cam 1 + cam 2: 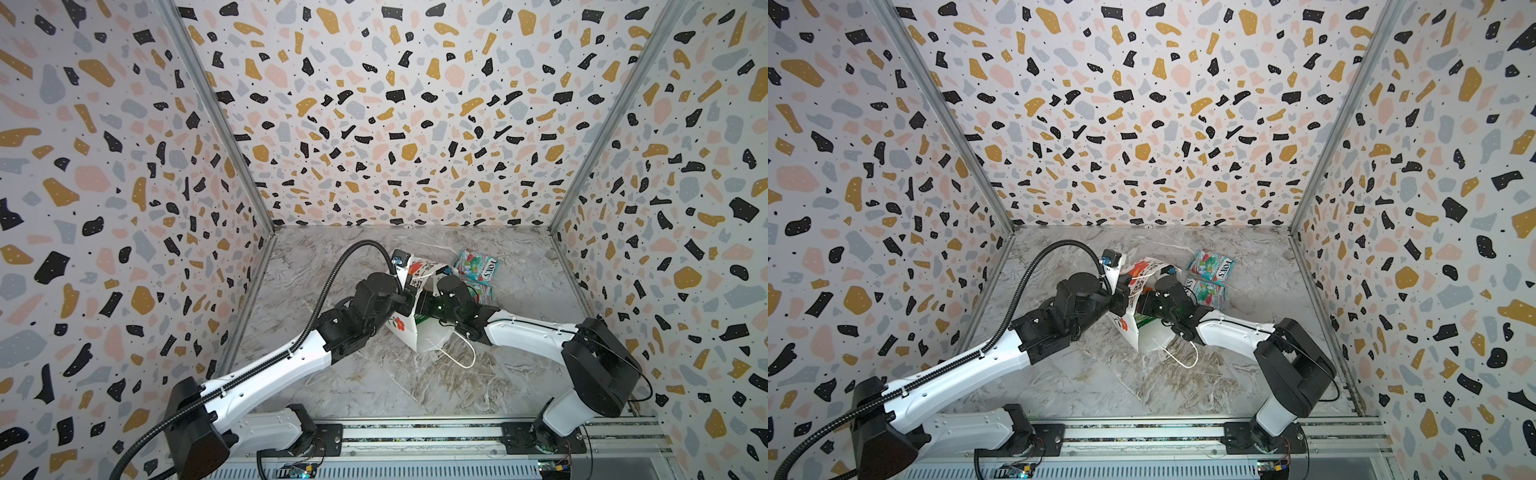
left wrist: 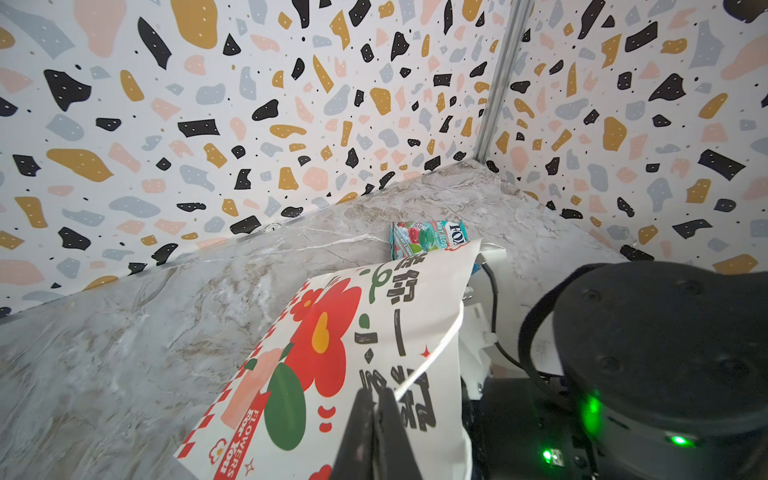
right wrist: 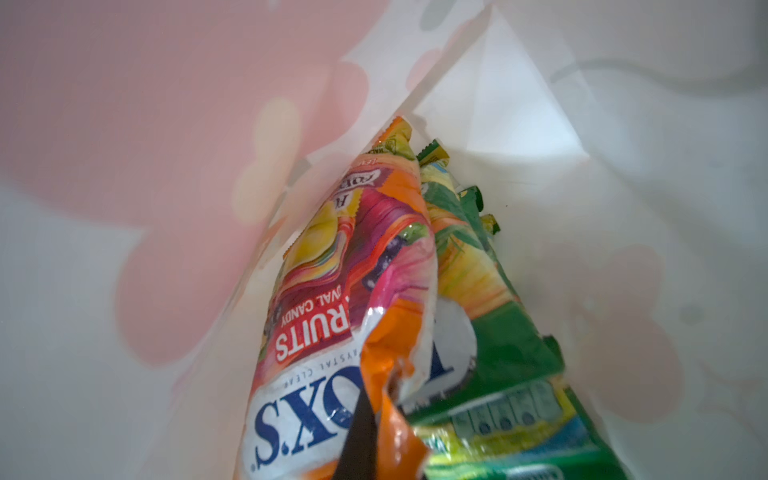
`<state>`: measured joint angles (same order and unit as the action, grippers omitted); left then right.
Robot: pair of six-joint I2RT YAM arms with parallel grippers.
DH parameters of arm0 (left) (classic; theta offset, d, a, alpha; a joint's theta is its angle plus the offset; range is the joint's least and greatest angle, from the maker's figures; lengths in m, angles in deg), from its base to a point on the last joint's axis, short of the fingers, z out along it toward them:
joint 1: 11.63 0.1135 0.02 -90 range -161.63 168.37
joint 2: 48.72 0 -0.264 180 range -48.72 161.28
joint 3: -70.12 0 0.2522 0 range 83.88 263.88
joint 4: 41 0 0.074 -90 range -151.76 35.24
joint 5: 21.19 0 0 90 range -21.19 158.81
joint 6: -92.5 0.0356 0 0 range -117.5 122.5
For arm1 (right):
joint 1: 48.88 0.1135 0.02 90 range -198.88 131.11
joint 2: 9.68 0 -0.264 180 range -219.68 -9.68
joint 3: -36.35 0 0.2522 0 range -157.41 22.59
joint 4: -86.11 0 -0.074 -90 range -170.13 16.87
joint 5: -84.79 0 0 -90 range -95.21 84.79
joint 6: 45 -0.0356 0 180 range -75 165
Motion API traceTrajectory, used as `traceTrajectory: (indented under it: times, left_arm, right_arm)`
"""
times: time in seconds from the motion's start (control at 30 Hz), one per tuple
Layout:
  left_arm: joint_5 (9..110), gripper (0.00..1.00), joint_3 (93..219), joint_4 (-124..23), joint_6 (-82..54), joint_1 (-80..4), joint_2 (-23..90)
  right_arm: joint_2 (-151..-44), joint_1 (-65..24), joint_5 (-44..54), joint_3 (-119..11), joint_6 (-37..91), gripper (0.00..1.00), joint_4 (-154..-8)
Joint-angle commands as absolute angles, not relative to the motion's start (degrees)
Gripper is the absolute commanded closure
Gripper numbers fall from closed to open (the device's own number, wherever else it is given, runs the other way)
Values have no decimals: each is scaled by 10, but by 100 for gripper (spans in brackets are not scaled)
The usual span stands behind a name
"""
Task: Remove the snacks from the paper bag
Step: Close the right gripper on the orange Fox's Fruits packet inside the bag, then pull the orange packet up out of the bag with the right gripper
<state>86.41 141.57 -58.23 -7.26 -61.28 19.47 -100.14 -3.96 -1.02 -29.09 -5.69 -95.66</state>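
The white paper bag with red flower print lies tipped on the marble table, mouth toward the right arm. My left gripper is shut on the bag's white cord handle at its upper rim. My right gripper reaches inside the bag and is shut on the crumpled edge of an orange-pink snack pouch. Yellow-green and green pouches lie behind it in the bag. Two teal-and-red pouches lie on the table beyond the bag.
The bag's other cord handle trails loose on the table toward the front. Terrazzo-patterned walls close in the left, back and right sides. The arms' mounting rail runs along the front edge.
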Motion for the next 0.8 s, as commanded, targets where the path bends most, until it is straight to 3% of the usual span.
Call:
traceTrajectory:
  times: [0.0, 0.77]
  left_arm:
    - [899, 100, 1431, -587, -74, -613, 196]
    - [926, 100, 1431, -590, -76, -613, 194]
  right_arm:
    - [-960, -32, -21, -290, -4, 100, -914]
    - [-734, 1, 5, -306, 189, 100, -718]
